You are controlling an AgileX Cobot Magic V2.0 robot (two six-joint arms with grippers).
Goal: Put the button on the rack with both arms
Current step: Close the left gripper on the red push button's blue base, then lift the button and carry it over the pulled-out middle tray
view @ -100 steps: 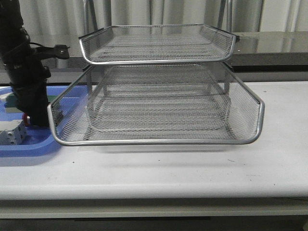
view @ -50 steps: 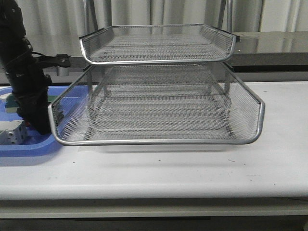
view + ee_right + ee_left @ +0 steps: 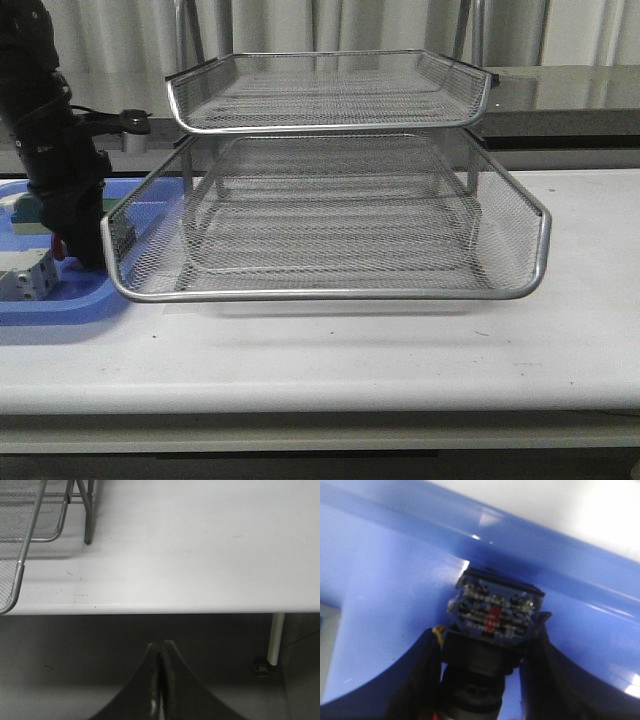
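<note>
Button is the thing to move, and it sits between the left gripper's two black fingers. In the front view, the left arm stands over a blue tray at the left edge of the table. It reaches down there because the button is in that tray. A tiny bit of red shows low by the arm, but it is too small to be sure it is the button's cap. A white-grey block lies in the tray too, just beside the arm. The rack stands in the middle of the table with its wire trays open to the front, so a small thing can be set inside. It looks like nothing is on it yet.

In the left wrist view, the fingers press on both sides of the button's dark collar. The boxy blue-black end points away from the gripper, toward the tray's wall. That tight squeeze is likely there so the button does not slip when lifted.

In the right wrist view, the right gripper has its fingers pressed together with nothing in them. It hangs off the front edge of the table, near the rack's corner, probably waiting for its turn.
</note>
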